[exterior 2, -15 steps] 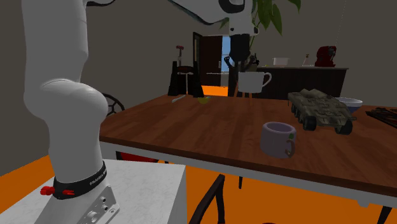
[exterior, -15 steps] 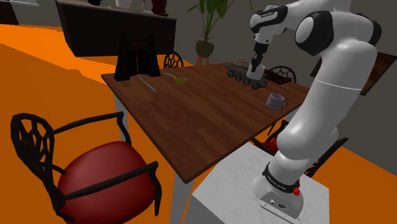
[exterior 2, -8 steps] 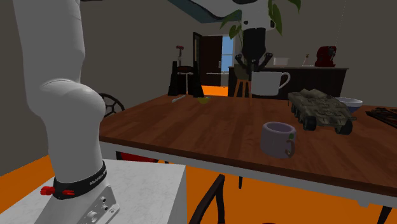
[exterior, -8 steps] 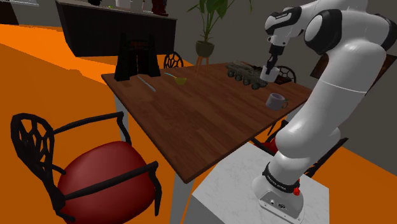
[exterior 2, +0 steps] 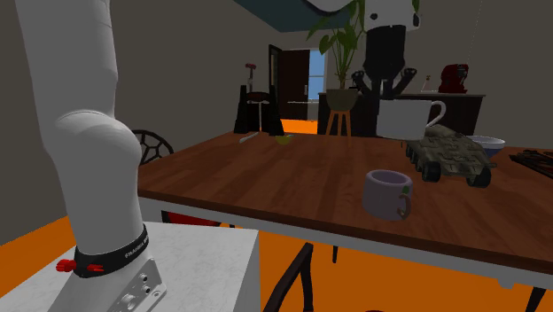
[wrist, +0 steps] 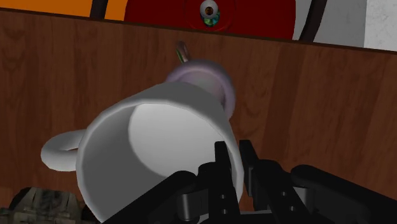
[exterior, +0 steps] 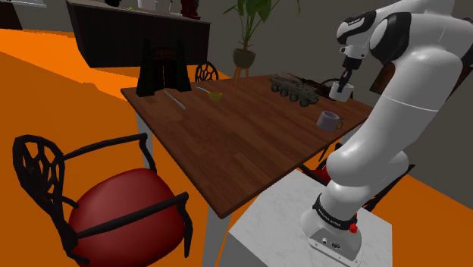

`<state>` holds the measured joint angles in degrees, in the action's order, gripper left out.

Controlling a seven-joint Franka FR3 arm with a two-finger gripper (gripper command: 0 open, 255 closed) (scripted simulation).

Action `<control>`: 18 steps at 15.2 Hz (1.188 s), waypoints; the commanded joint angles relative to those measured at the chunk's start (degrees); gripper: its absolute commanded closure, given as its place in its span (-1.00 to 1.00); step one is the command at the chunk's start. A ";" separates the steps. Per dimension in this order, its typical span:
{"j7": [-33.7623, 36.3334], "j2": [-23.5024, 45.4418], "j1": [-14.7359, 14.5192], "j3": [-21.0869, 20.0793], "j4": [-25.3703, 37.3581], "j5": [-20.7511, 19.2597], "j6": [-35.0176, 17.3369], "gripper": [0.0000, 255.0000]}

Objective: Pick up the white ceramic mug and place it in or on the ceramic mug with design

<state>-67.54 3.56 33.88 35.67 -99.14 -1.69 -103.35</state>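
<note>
In the shoulder view, the tool [exterior: 346, 82] sits at the upper right of the frame, closed on the rim of the white mug [exterior: 341, 92] and carrying it clear of the surface [exterior: 227, 140]. The mug with the design [exterior: 328, 120] stands just below it in the frame, near the surface's edge. We judge that the lifted mug hangs upright so it can go straight down into the other one. We count two mugs and one toy truck [exterior: 292, 86].

In the second exterior view, the tool [exterior 2: 387, 89] is at upper centre-right. The white mug [exterior 2: 409, 120] hangs beneath it, handle towards the frame's right. The mug with the design [exterior 2: 388, 193] stands lower down, and the toy truck [exterior 2: 447, 154] is just right of the hanging mug. Again two mugs, one truck.

In the wrist view, the tool [wrist: 236, 172] pinches the white mug's [wrist: 146, 146] wall, one finger inside and one outside. The mug with the design [wrist: 221, 76] peeks out from behind it, so we judge the two to be nearly lined up.
</note>
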 commanded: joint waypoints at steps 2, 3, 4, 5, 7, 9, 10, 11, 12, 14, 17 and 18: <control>-3.71 0.50 1.93 1.58 0.86 0.49 0.28 1.00; -3.67 0.49 1.92 1.57 0.09 0.48 -0.49 1.00; -3.63 0.49 1.91 1.56 -0.69 0.47 -1.26 1.00; -3.61 0.53 1.90 1.56 -1.41 0.50 -2.02 1.00; -3.58 0.64 1.90 1.55 -2.85 0.55 -3.54 1.00; -3.58 0.80 1.92 1.54 -4.22 0.65 -5.05 1.00; -3.59 0.91 1.93 1.54 -4.89 0.71 -5.80 1.00; -3.61 1.03 1.95 1.54 -5.54 0.78 -6.55 1.00; -3.64 1.16 1.96 1.53 -6.18 0.86 -7.30 1.00; -3.71 1.47 2.01 1.53 -7.41 1.06 -8.78 1.00; -3.87 2.05 2.09 1.51 -9.16 1.43 -11.00 1.00; -3.94 2.28 2.13 1.50 -9.72 1.58 -11.73 1.00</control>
<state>-71.41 5.57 35.97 37.18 -108.26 -0.29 -114.24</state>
